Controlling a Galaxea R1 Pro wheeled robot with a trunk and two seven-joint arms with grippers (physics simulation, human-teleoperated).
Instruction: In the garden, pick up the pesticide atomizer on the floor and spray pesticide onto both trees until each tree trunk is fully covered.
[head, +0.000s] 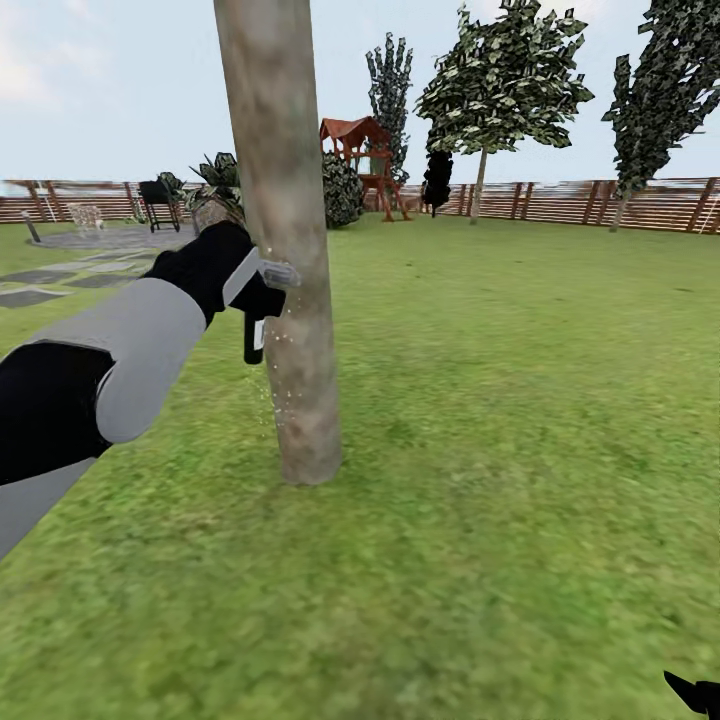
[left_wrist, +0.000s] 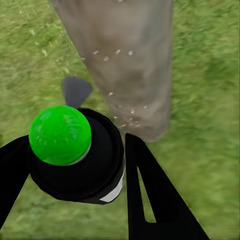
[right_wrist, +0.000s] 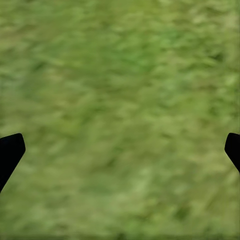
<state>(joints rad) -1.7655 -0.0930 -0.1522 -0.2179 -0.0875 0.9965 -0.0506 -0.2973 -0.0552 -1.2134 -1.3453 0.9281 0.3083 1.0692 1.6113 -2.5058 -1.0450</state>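
A thick mottled grey-brown tree trunk rises straight out of the lawn just ahead of me. My left gripper is shut on the pesticide atomizer, a black bottle with a white label, and its grey nozzle is held close to the trunk. Pale spray specks dot the bark. In the left wrist view the atomizer shows its round green cap between my left gripper fingers, with the trunk close beyond. My right gripper hangs open over grass, low at my right.
A brown slat fence borders the lawn at the back. Another broad-crowned tree stands far off by it. A red play tower, shrubs, a black grill and grey paving stones lie behind and to the left.
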